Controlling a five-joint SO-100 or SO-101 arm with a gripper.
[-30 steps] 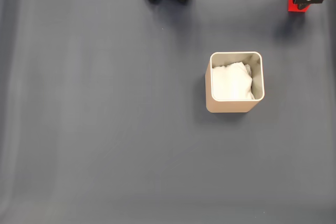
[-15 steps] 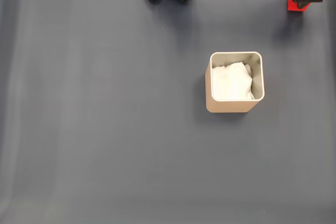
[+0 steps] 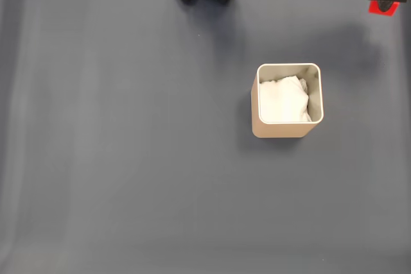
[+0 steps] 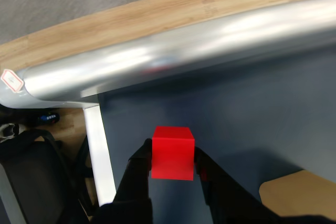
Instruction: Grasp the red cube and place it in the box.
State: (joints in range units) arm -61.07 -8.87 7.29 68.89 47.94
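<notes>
Wrist view: gripper (image 4: 172, 162) pinches red cube (image 4: 172, 152) above blue mat (image 4: 252, 114).

Item count: one red cube (image 4: 172, 153), one box (image 3: 287, 100), two grippers (image 4: 137, 174).

In the fixed view, the black two-finger gripper (image 3: 385, 6) now sits farther toward 1 o'clock than a second ago, almost in the top right corner, with more of its body cut off by the frame edge. The small bright red plain-faced cube (image 3: 379, 8) has travelled with it, moving right and slightly up, and more of its red shows beneath the jaws.
</notes>
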